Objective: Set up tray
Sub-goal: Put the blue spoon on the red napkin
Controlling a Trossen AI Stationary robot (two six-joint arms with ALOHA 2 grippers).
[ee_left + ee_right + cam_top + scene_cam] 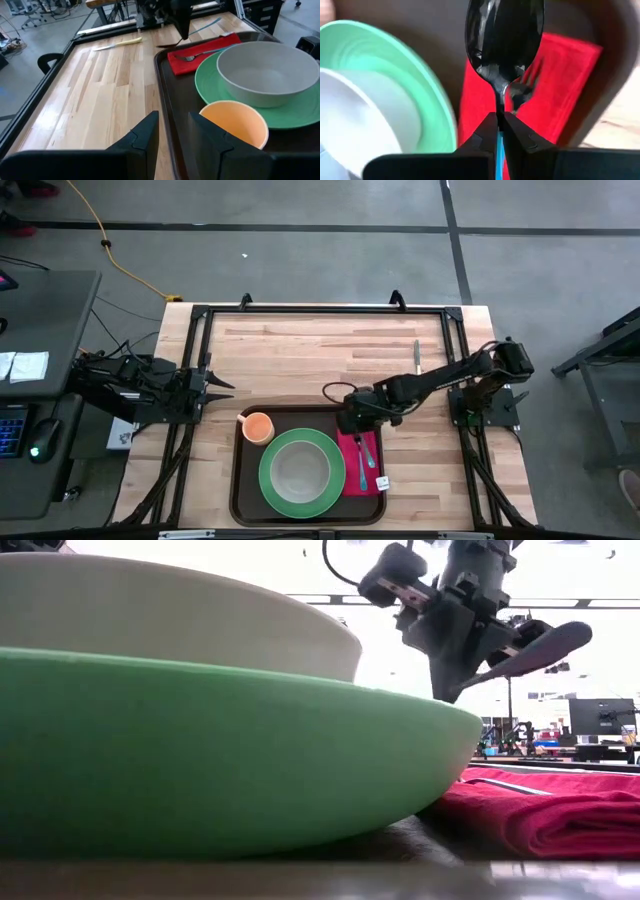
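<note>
A dark brown tray (pixel 240 485) lies at the table's near middle. It carries a green plate (pixel 270 480) with a white bowl (pixel 297 470) on it, an orange cup (pixel 258 427), and a red napkin (pixel 352 470) with a fork (pixel 364 452) lying on it. My right gripper (pixel 347 423) hovers over the napkin's far end, shut on a spoon (pixel 505 45) with a shiny bowl and a blue handle. My left gripper (pixel 170 135) waits open at the table's left, short of the cup (pixel 235 122). My right gripper pinches the spoon between its two fingers at the neck (pixel 499 107), where the blue handle starts just behind the bowl. The fingers slant down from the table's right side. The spoon is lifted clear, its bowl (pixel 545 645) sticking out beyond the fingertips above the napkin (pixel 540 810).
A knife (pixel 417 358) lies on the bare wood at the far right, outside the tray. A black metal frame (pixel 320 308) runs around the tabletop. Bare wood stretches between the tray and the far edge.
</note>
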